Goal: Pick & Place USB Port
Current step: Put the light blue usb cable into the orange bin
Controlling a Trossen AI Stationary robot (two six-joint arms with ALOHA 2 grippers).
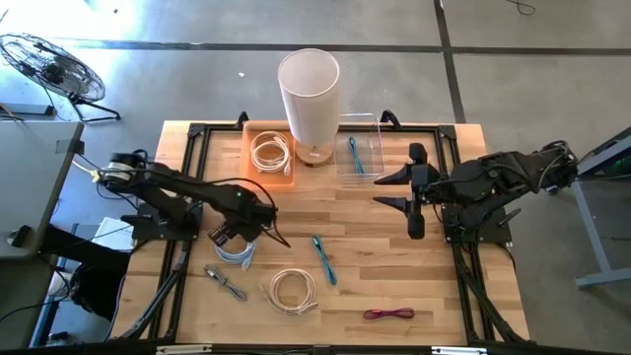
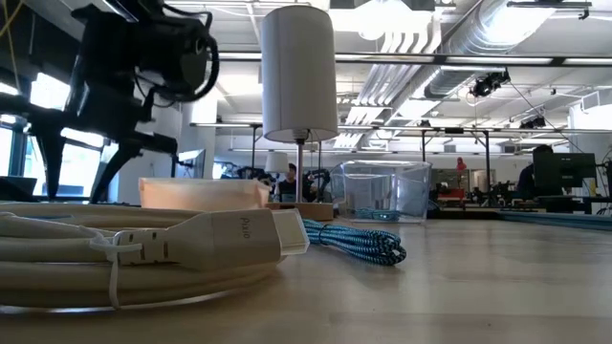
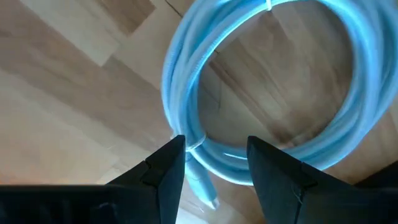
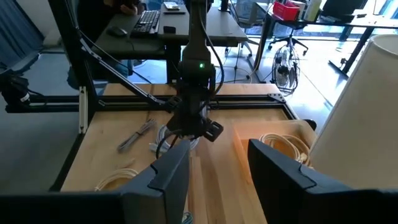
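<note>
A light blue coiled USB cable (image 3: 273, 93) lies flat on the wooden table, left of centre (image 1: 237, 252). My left gripper (image 3: 216, 146) hangs just over it, pointing down, open. Its two fingertips stand on either side of the coil's near strands, and I cannot see them touching. In the high view my left gripper (image 1: 240, 237) covers part of the coil. My right gripper (image 1: 409, 193) is open and empty above the table's right half, in front of the clear bin (image 1: 358, 156).
An orange tray (image 1: 248, 170) holds a white cable; a teal cable lies in the clear bin. A white lamp (image 1: 309, 94) stands between them at the far edge. Loose on the table are a teal cable (image 1: 323, 258), a white coil (image 1: 293, 290), a grey cable (image 1: 225, 282) and a red cable (image 1: 388, 314).
</note>
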